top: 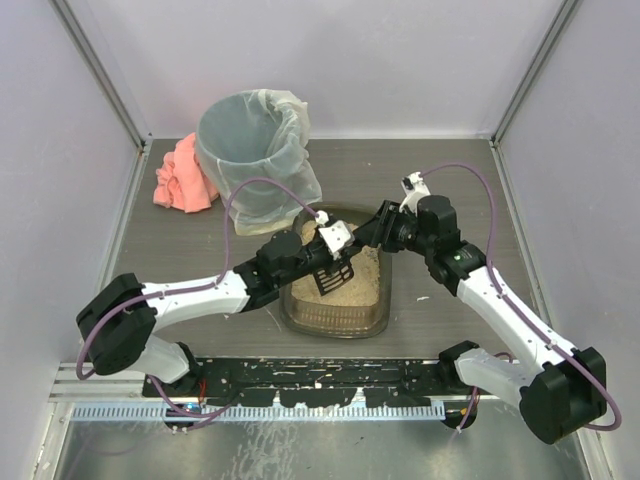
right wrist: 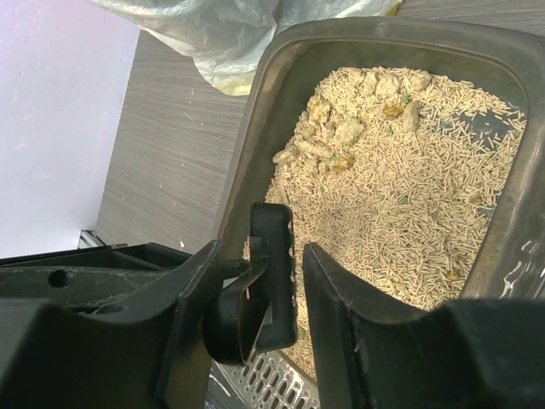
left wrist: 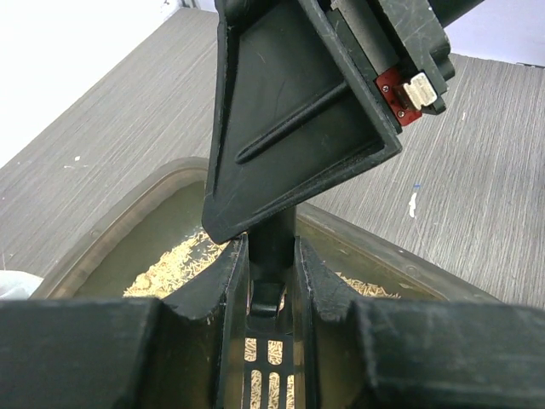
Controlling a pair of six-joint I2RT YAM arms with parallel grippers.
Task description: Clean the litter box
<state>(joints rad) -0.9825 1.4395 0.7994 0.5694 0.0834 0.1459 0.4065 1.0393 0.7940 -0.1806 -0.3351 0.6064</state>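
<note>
Litter box (top: 335,322), a shallow dark brown-grey rectangular plastic tray with beige pellet litter, sits mid-way across the grey wood-grain surface (top: 480,200), between the two arms. Its long axis runs near-to-far, from the arm bases toward the round grey bin with clear plastic liner (top: 245,170). The bin stands just past the tray's far-left corner.

Both arms meet over the tray on the small black slotted plastic scoop (top: 330,278).
- Left claw (left wrist: 271,247): jaws tight on the scoop handle, so it is gripping. Litter shows through the slots below.
- Right claw (right wrist: 260,251): it straddles the same handle, but slivers of gap show on both sides, so it is open around the handle and not clamped.

The key relation is with the pale yellowish clumps (right wrist: 336,132), which lie bunched at the tray's far end, on the bin side. From the claws that is forward along the long axis. The scoop hangs over the middle to near part of the litter, short of the clumps. It is not clear whether the scoop touches the litter.

This looks like a hand-over or regrip of the scoop before any digging starts, and no clump shows on the scoop. The next move likely needs the scoop pushed lengthwise toward the far end, not across. The left arm comes in from the bin side and already holds the scoop, so it is probably better placed to carry clumps to the bin. One risk is the two arms crowding each other over the narrow tray.

A crumpled pink cloth (top: 182,178) lies left of the bin, well apart from the tray.
</note>
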